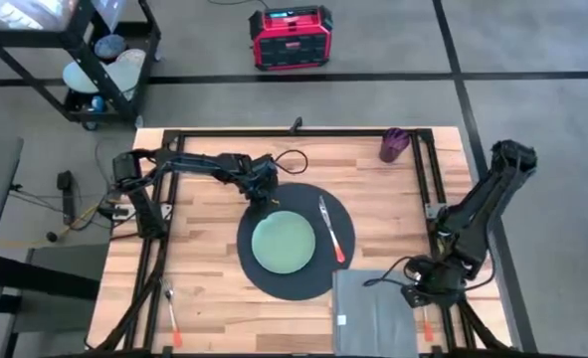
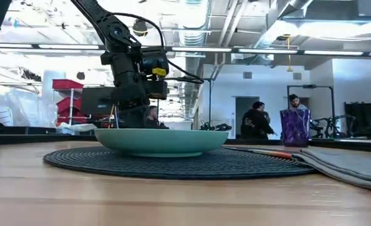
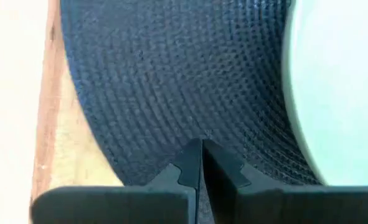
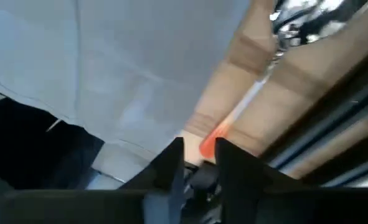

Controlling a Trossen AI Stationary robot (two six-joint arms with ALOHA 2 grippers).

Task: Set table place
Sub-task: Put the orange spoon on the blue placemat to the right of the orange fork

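Left gripper (image 3: 202, 148), jaws closed, presses the round dark placemat (image 1: 264, 273) beside the pale green plate (image 1: 284, 242); right gripper (image 4: 199, 152), jaws slightly open and empty near an orange-handled utensil (image 4: 246, 106) on the tabletop (image 1: 204, 259)

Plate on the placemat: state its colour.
Pale green; the plate shows best in the high view, on the dark placemat.

The right gripper (image 4: 199, 155), fingers slightly apart, hovers short of the orange handle of a metal utensil (image 4: 258, 87) lying on the table (image 4: 308, 81) beside the grey napkin (image 4: 109, 62).
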